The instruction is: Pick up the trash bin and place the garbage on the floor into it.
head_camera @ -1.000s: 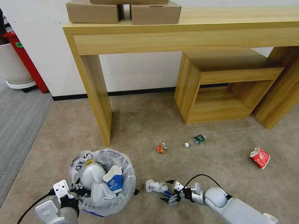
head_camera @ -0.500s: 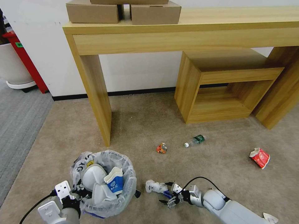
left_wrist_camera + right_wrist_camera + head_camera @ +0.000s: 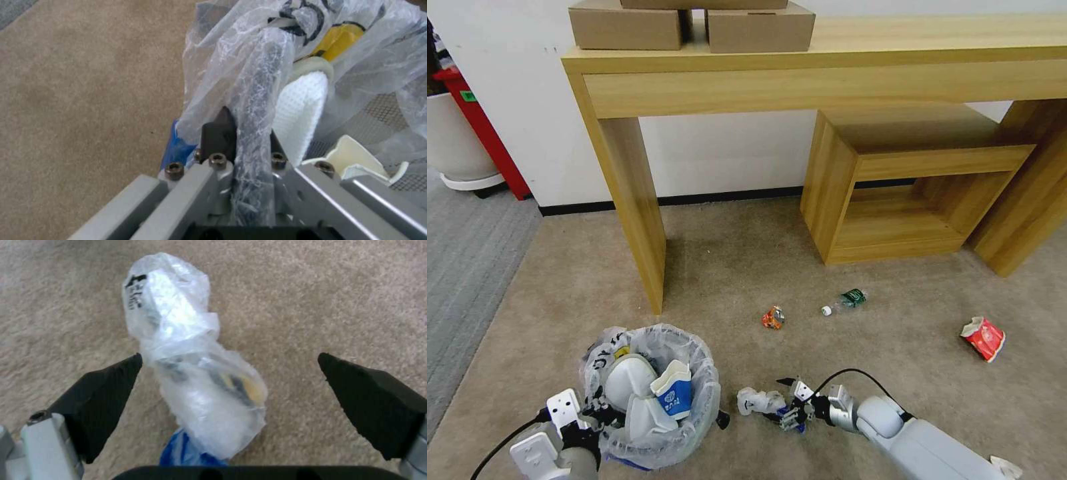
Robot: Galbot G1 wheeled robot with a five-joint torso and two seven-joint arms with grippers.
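- Left pincer: I see it low at the near left of the head view, pinching the rim of the small round dark trash bin lined with a crinkly translucent white plastic bag. In the left wrist view its black fingertips press on either side of the bag-wrapped rim.
- Trash bin contents: I see two white slippers and a white-and-blue crumpled carton inside it. The bin is on or just above the beige-tan short-pile carpet floor; I cannot tell which.
- Crumpled clear-and-white plastic wrapper with a blue scrap under it: it lies on the floor just right of the bin.
- Right pincer: it is down at floor level, at the wrapper's right end. In the right wrist view the black fingertips stand spread on both sides of the wrapper; one touches or nearly touches it, the other is well apart.
- Farther out on the floor: a small orange-red crumpled packet, then a small clear bottle with a green label, then a red crushed packet at the far right.
- Background: a light wooden worktop carrying brown cardboard boxes stands against the wall.
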